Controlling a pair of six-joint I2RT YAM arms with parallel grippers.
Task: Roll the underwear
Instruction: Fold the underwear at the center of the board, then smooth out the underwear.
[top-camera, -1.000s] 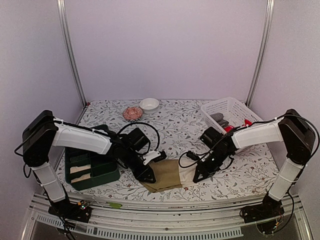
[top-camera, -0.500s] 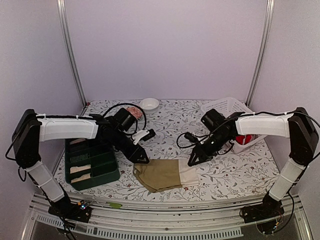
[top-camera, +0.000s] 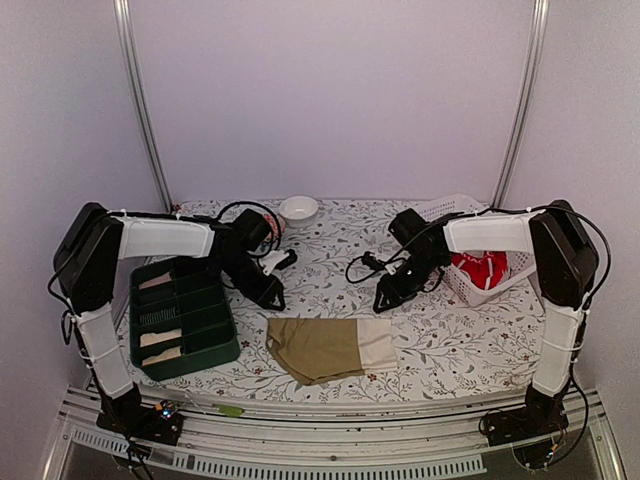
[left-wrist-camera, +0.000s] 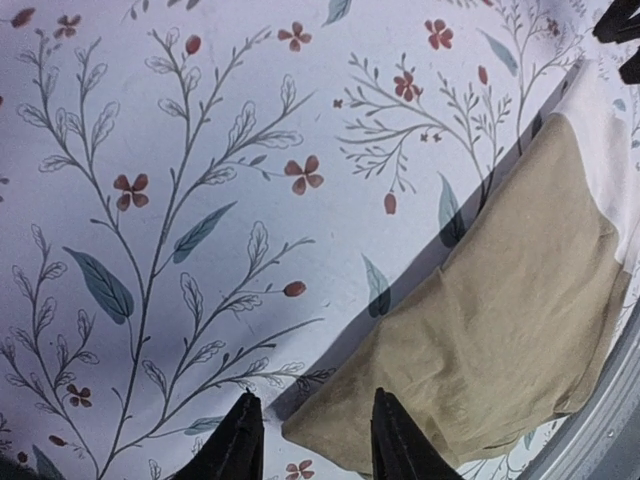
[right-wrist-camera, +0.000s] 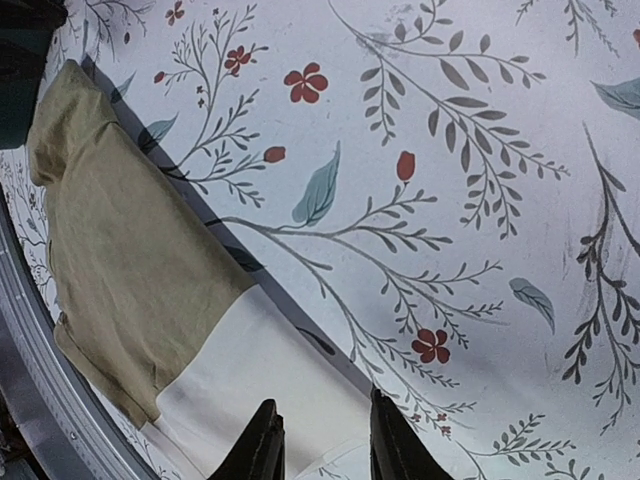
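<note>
Two grippers hang over the flower-printed white table (top-camera: 470, 340) and touch nothing. The left gripper (left-wrist-camera: 312, 425) has its dark fingers spread apart with a corner of the tan cloth showing between them. The right gripper (right-wrist-camera: 320, 430) is also parted and empty. The khaki-tan cloth underwear (top-camera: 322, 347) lies flat on the table, nearer the front than both grippers. Its cream waistband (top-camera: 377, 342) is at the right, and its near side sits close to the metal rail (top-camera: 350, 405) along the table's front edge.

The main risk, as I judge it, is a poor first pinch. The garment looks doubled over and its front left corner is uneven, so fingers that catch only the top layer could peel it open rather than start a roll. Because the cloth lies flat, the fingertips may also skid over it, or drag it toward the rail and partly off the table. If the two sides are taken at different depths, the roll will likely come out skewed or cone-shaped.

The dark-green plastic tray (top-camera: 205, 345) sits near the garment's left, so a low sweep by the left arm could knock it. The loose black cable (top-camera: 362, 268) by the right gripper might snag.
</note>
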